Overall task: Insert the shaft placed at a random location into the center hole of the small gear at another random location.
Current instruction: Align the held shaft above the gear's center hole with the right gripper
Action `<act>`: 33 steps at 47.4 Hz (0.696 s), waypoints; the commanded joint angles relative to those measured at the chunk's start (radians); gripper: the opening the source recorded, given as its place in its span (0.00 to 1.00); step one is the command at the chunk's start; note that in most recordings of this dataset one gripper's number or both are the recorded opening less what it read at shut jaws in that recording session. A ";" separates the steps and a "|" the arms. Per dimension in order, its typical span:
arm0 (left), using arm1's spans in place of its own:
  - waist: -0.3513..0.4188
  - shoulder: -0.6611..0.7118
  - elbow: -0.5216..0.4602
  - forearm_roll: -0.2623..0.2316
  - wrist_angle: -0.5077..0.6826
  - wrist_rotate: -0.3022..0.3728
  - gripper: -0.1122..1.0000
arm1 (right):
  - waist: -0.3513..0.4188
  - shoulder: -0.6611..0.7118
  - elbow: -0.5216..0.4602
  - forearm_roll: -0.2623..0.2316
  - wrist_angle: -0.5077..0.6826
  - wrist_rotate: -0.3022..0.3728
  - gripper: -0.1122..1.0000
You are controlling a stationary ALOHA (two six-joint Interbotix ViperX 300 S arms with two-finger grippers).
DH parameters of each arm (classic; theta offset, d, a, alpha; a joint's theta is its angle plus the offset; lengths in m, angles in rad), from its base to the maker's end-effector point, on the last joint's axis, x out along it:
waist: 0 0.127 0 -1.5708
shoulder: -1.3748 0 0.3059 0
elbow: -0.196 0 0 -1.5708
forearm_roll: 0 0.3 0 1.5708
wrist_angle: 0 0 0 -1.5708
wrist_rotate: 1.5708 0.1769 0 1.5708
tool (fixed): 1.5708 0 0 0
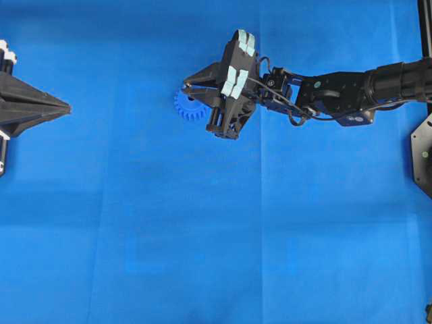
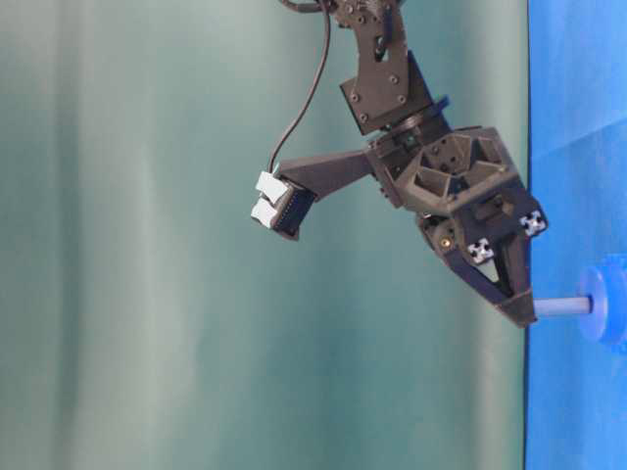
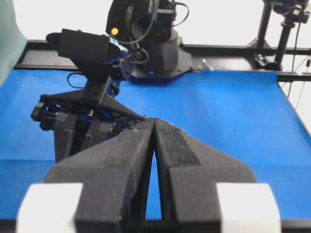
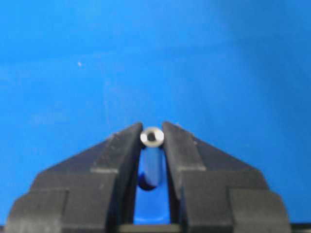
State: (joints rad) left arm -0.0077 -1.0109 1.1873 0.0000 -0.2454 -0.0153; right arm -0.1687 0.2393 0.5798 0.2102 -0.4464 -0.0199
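Above small gear [image 1: 190, 106] | right gripper [image 4: 152, 137] pinches shaft [image 4: 152, 137] | no writing legible

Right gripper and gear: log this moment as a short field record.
right gripper: shut on the shaft, fingertips pinching its top end
shaft: held square to the cloth, far end at the small gear's hub
small gear: lying flat on the blue cloth
center hole: partly visible as a dark opening beside the shaft
left gripper: shut, holding nothing, far from the gear
insertion depth: cannot tell
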 commanded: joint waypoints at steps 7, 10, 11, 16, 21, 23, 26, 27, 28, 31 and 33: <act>-0.002 0.005 -0.011 0.000 -0.005 -0.002 0.10 | 0.003 -0.009 -0.008 0.006 -0.014 0.002 0.14; 0.000 0.005 -0.011 0.000 -0.005 -0.002 0.10 | 0.002 -0.014 -0.008 0.006 -0.017 -0.002 0.14; -0.002 0.005 -0.011 0.000 -0.005 -0.002 0.10 | 0.002 -0.017 -0.008 0.006 -0.017 -0.003 0.14; 0.000 0.005 -0.011 0.000 -0.005 -0.002 0.10 | 0.003 -0.048 -0.006 0.005 -0.017 -0.008 0.14; -0.002 0.005 -0.011 0.000 -0.005 -0.002 0.10 | 0.003 -0.075 -0.003 0.000 -0.015 -0.009 0.14; 0.000 0.005 -0.011 0.000 -0.005 -0.002 0.10 | 0.003 -0.084 -0.003 0.000 -0.012 -0.009 0.14; -0.002 0.003 -0.011 0.000 -0.005 -0.002 0.10 | 0.003 -0.091 -0.003 -0.002 -0.012 -0.009 0.14; 0.000 0.005 -0.011 0.000 -0.005 -0.002 0.10 | 0.003 -0.091 -0.003 0.000 -0.012 -0.009 0.14; -0.002 0.003 -0.011 0.000 -0.005 -0.002 0.10 | 0.003 -0.091 -0.003 0.000 -0.012 -0.009 0.14; 0.000 0.005 -0.011 0.000 -0.005 -0.002 0.10 | 0.003 -0.091 -0.003 0.000 -0.012 -0.009 0.14; -0.002 0.005 -0.011 0.000 -0.005 -0.002 0.10 | 0.006 -0.091 -0.002 0.000 -0.014 -0.009 0.14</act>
State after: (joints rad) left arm -0.0077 -1.0109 1.1858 0.0000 -0.2454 -0.0153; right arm -0.1672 0.1841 0.5844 0.2117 -0.4541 -0.0276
